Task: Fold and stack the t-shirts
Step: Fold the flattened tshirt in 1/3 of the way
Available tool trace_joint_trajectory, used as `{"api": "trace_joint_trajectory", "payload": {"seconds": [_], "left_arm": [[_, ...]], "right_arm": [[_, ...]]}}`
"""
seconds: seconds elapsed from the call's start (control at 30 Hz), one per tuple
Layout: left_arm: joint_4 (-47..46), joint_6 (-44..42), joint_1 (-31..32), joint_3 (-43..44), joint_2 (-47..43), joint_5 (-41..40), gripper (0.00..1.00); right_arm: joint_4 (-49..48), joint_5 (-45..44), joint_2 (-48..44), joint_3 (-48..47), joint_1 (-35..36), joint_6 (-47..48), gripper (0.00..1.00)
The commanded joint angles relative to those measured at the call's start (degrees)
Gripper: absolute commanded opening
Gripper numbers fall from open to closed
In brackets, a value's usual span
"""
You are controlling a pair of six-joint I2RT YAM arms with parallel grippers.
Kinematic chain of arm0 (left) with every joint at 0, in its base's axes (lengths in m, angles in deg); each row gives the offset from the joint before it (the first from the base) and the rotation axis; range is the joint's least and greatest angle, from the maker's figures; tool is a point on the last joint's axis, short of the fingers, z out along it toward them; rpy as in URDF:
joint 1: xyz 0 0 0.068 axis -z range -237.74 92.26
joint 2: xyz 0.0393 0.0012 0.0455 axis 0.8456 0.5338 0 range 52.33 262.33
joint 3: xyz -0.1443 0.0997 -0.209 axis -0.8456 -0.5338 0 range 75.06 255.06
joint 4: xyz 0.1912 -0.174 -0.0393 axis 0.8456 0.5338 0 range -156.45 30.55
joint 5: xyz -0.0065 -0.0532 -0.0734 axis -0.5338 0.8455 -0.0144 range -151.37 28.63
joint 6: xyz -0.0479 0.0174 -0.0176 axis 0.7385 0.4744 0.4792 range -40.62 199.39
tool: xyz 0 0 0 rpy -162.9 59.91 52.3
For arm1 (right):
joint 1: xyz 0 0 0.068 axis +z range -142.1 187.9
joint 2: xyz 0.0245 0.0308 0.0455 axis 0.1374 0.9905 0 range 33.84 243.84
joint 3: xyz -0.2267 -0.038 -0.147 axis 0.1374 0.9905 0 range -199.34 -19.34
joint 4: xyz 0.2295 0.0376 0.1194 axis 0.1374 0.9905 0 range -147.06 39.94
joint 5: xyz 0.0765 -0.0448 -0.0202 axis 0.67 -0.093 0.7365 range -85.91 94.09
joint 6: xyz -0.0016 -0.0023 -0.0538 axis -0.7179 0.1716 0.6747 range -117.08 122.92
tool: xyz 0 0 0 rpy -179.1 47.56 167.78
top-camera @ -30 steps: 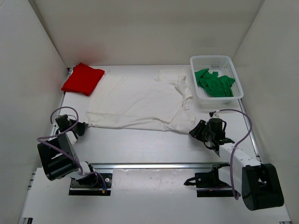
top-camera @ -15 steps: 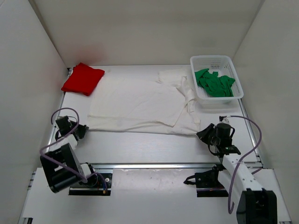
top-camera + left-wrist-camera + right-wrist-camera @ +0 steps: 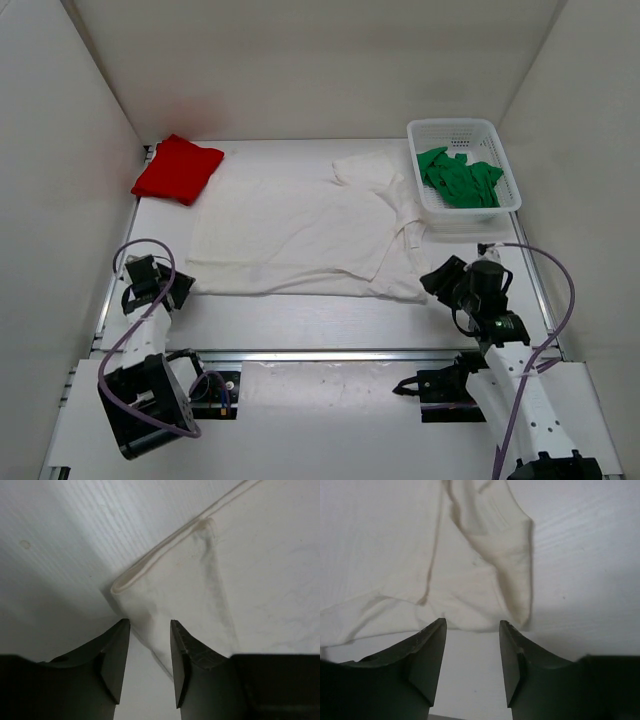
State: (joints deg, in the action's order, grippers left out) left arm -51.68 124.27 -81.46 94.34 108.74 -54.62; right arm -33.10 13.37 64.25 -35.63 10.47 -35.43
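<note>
We list three t-shirts. First, an off-white t-shirt (image 3: 300, 225), spread flat across the middle of the table (image 3: 300, 320), smooth over most of its area and rumpled at the end nearest the basket. Second, a red t-shirt (image 3: 178, 168), folded into a compact pad at the far left corner of the table, just beside the off-white one; we cannot tell whether they touch. Third, a green t-shirt (image 3: 458, 177), crumpled inside a white mesh basket (image 3: 465, 127) at the far right corner. The basket's near edge sits close to the rumpled end of the off-white t-shirt. The left arm (image 3: 145, 330) lies low at the near-left corner of the off-white t-shirt. The left jaws stand apart and grip nothing; in the wrist view the hemmed corner of the cloth (image 3: 165, 585) rests on the table and reaches into the gap between them. The right arm (image 3: 520, 375) is at the near-right corner. The right jaws stand apart and hold nothing; a creased flap of the cloth (image 3: 505, 565) lies just beyond their tips, with bare table showing between them.
</note>
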Motion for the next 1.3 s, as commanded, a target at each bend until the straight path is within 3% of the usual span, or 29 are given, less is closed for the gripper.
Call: {"api": "trace_joint_trajectory", "payload": {"seconds": [0.0,0.07,0.13,0.17,0.23,0.3,0.37,0.5,0.7,1.03,1.13,1.27], "left_arm": [[-0.09,-1.72,2.79,5.75,-2.35,-1.71,0.5],[-1.74,-3.56,6.05,7.25,-3.58,-4.1,0.48],[-4.9,-4.36,9.56,6.38,-5.33,-2.02,0.45],[-8.05,-5.15,11.4,5.24,-5.34,1.05,0.44],[-11.33,-3.84,16.06,3.31,-4.55,2.57,0.39],[-14.14,-3.93,25.27,2.42,-4.02,-0.66,0.39],[-16.06,-4.81,38.52,3.29,-2.62,-6.63,0.39],[-19.15,-7.17,48.32,6.63,3.0,-5.17,0.39],[-24.51,-6.56,50.27,5.06,8.45,-2.44,0.38],[-27.16,-5.69,48.77,0.84,8.81,-0.85,0.39],[-27.25,-5.95,49.74,1.19,9.16,-1.56,0.39],[-27.77,-6.04,50.62,0.58,10.3,-1.47,0.38]], "right_arm": [[-2.16,-2.16,2.61,-7.95,2.95,4.94,0.45],[-4.88,-2.42,6.31,-9.45,8.13,5.48,0.33],[-9.71,-3.12,13.23,-10.42,13.48,5.92,0.06],[-12.69,-4.0,17.18,-11.21,16.91,6.09,0.0],[-16.4,-4.7,23.44,-12.18,21.24,6.53,0.0],[-19.56,-5.14,28.37,-13.32,23.44,6.71,0.01],[-23.52,-3.66,34.59,-13.93,23.1,6.45,0.19],[-28.96,-2.25,40.33,-13.24,21.95,4.43,0.34],[-34.16,-0.4,44.2,-12.18,22.39,2.31,0.36],[-35.48,-0.05,46.92,-11.3,21.16,0.99,0.33],[-36.09,1.52,49.29,-12.53,21.43,1.35,0.27],[-36.45,1.18,50.62,-13.76,22.04,1.08,0.26]]}}
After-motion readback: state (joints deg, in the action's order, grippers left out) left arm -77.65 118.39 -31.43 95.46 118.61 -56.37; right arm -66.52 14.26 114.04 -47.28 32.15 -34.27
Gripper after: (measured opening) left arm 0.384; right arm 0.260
